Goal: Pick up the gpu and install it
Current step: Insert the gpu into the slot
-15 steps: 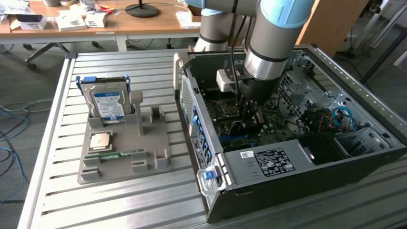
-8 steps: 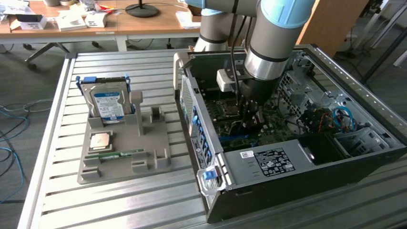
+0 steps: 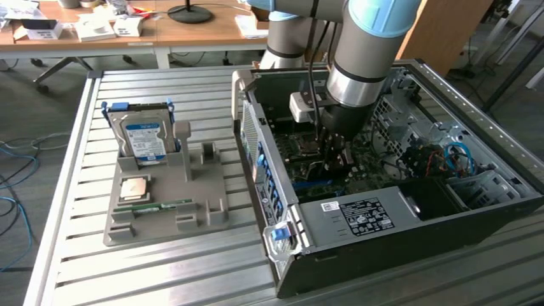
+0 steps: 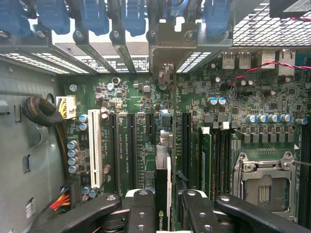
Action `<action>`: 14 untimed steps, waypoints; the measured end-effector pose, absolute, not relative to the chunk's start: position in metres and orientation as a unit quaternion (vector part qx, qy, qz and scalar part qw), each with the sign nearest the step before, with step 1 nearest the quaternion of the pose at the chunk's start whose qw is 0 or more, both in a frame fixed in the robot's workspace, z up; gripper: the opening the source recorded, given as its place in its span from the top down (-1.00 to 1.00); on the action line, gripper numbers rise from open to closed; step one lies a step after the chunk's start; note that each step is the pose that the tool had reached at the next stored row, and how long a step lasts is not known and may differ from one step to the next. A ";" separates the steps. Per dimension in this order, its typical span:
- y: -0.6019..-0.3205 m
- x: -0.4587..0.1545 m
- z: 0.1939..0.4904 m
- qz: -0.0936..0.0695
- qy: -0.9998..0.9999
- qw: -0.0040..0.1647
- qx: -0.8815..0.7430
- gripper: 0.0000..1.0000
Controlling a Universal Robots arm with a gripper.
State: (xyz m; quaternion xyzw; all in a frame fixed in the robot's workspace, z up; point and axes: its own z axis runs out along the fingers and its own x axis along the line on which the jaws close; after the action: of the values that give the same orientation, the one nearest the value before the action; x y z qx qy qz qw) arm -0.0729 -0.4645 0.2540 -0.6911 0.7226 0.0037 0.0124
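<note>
1. While the grey-and-blue robot arm [image 3: 361,57] reaches down into the open black computer case [image 3: 399,210], its black claw [image 4: 167,208] is clamped on the thin, dark-edged gpu card [image 4: 163,189], held edge-on between the two fingers [image 4: 141,208].
2. That card hangs just above the green motherboard [image 4: 204,121], over its long black expansion slots [image 4: 131,145].
3. Out on the slatted metal counter [image 3: 170,268], a grey holder tray [image 3: 162,210] carries a blue-labelled silver hard drive [image 3: 144,140].
</note>
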 end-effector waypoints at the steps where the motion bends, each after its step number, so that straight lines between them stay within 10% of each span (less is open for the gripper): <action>1: -0.464 -0.073 0.254 0.004 0.723 0.012 -0.691 0.48; 14: -0.462 -0.073 0.253 0.004 0.723 0.012 -0.691 0.48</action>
State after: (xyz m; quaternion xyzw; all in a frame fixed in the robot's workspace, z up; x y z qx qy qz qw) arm -0.0729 -0.4620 0.2532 -0.6911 0.7227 0.0037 0.0122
